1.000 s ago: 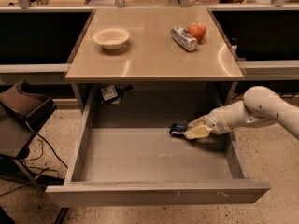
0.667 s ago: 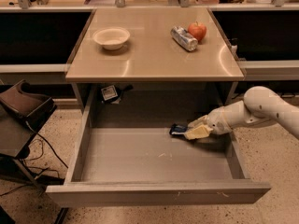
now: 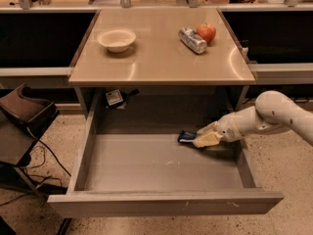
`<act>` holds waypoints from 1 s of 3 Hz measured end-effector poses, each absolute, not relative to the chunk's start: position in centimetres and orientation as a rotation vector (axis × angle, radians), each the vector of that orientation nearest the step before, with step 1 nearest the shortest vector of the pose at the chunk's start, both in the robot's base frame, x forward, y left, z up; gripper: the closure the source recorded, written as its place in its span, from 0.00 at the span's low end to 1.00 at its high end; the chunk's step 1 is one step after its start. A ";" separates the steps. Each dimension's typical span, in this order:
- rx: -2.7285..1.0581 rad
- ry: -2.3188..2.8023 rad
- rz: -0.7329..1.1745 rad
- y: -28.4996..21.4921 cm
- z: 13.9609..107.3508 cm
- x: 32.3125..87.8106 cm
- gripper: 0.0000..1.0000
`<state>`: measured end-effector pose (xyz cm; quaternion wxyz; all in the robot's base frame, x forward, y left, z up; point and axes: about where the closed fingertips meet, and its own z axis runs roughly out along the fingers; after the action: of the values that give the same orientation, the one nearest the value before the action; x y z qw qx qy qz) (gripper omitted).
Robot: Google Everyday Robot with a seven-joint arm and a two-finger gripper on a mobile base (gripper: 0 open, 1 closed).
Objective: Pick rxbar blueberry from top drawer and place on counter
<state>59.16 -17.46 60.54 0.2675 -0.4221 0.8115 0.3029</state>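
The rxbar blueberry [image 3: 187,137] lies at three o'clock in the top drawer [image 3: 146,165]. The gripper [image 3: 204,137] is there, fingers pinching its end. Next job, I think: lift it to the counter [image 3: 156,58].

Warm, dim overhead light on my feed. Glare streaks the counter [image 3: 156,53]; gripper [image 3: 203,140], at back right of the top drawer [image 3: 146,166], casts soft shadow.

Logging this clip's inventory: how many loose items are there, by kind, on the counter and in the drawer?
Bowl: 1
Can: 1
Apple: 1
Bar: 1, in the drawer, at the gripper
Black item with white label: 1, in the drawer, at the back left
Total: 5
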 end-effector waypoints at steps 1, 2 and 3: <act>-1.134 2.109 0.732 -20.5 67.4 57.7 1.00; -1.112 2.096 0.637 -23.2 71.4 56.4 1.00; -1.126 2.107 0.681 -21.7 69.3 57.0 1.00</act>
<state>57.00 -21.66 69.35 0.3230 -0.4291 0.8027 0.2594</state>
